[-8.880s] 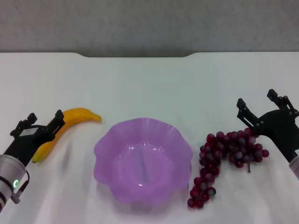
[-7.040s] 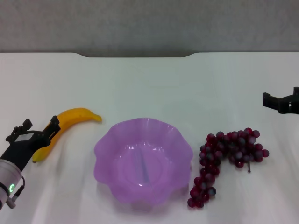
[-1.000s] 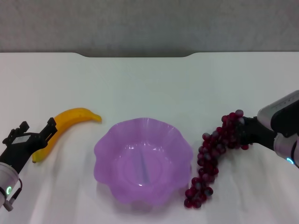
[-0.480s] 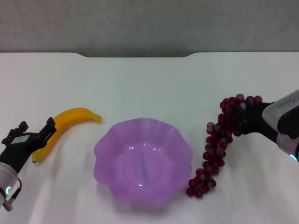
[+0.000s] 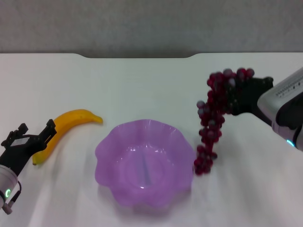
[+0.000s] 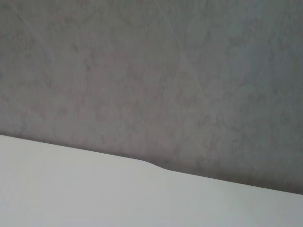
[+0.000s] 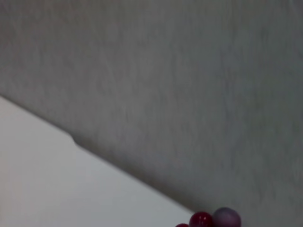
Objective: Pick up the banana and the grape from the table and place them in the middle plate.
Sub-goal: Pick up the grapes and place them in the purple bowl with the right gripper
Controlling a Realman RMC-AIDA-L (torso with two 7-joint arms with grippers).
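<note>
While the bunch of dark red-purple grapes (image 5: 214,118) hangs clamped in the right gripper (image 5: 235,100), the carry to the translucent purple scalloped plate (image 5: 145,163) is in hand.
Its tail dangles just beside the rim; next it likely needs shifting over the plate's middle before letting go. Beside the curved yellow banana (image 5: 66,127) on the white table (image 5: 142,90), the left gripper (image 5: 33,137) waits spread, gripping nothing.

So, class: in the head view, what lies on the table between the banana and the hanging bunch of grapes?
The middle plate, empty, lies between them on the table. The banana lies to its left; the grape hangs from the right gripper beside its right rim.
</note>
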